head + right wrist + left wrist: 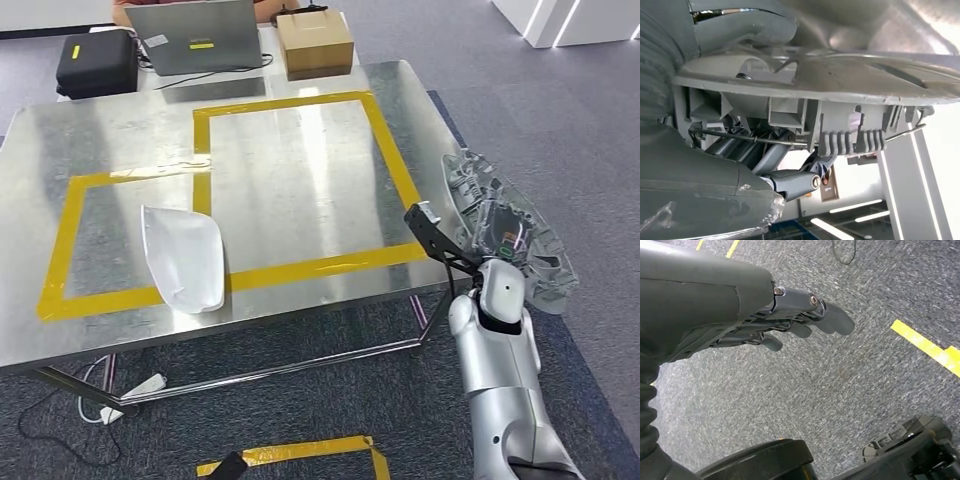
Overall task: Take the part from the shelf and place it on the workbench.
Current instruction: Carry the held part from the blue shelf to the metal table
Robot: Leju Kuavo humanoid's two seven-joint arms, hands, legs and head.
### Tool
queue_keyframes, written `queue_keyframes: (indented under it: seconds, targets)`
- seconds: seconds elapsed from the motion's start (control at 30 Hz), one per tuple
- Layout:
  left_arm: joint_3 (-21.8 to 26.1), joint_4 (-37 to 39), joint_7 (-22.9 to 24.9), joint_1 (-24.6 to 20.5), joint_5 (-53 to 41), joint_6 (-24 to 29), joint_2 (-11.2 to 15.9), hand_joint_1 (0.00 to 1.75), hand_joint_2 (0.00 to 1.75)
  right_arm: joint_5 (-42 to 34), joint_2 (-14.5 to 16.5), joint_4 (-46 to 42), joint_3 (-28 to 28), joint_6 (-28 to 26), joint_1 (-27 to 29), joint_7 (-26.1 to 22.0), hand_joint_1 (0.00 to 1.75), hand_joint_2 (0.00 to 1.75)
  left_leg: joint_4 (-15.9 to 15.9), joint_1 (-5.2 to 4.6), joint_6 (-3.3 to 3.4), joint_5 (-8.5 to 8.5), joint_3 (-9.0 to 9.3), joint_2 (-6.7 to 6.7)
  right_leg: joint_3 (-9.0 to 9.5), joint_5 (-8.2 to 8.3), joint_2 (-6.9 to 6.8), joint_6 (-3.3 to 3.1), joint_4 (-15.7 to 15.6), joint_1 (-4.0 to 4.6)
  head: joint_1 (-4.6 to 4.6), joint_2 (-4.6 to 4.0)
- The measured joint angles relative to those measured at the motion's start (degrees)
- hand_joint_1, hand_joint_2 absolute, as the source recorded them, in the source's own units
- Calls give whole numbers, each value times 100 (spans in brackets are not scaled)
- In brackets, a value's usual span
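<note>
A grey ribbed plastic part is held up in the air just off the right edge of the steel workbench. My right hand grips it from below at the end of the silver arm. In the right wrist view the part lies across the hand, whose fingers curl under its ribbed underside. A white curved part lies on the workbench inside the left yellow-taped rectangle. My left hand hangs over the grey carpet, fingers loosely extended, holding nothing.
Yellow tape marks two rectangles on the workbench; the larger right one is bare. Behind the bench stand a laptop, a cardboard box and a black case. A power strip and cables lie on the floor underneath.
</note>
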Motion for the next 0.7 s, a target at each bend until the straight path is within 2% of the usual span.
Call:
queue_keyframes:
  seconds: [0.27, 0.57, 0.7]
  targets:
    - [0, 0, -25, -19, -128, -87, -5, 0, 175, 0, -45, -194, 653, 214, -193, 600, 175, 175, 0, -2, 0, 0, 0, 1, 0, 1, 5, 1, 0, -3, 1, 0]
    - [0, 0, -30, -41, -196, -103, -8, 0, 175, 0, -67, -98, 1054, 238, -414, 703, 175, 175, 0, -2, 0, 0, -1, 0, 0, 1, 4, 1, 1, -2, 1, 0]
    - [0, 0, 33, -73, -223, -145, -12, 0, 175, 0, -48, 265, 1450, 238, -642, 774, 175, 175, 0, -2, 0, 0, -1, 1, 0, 1, 5, 1, 3, -1, 1, 0]
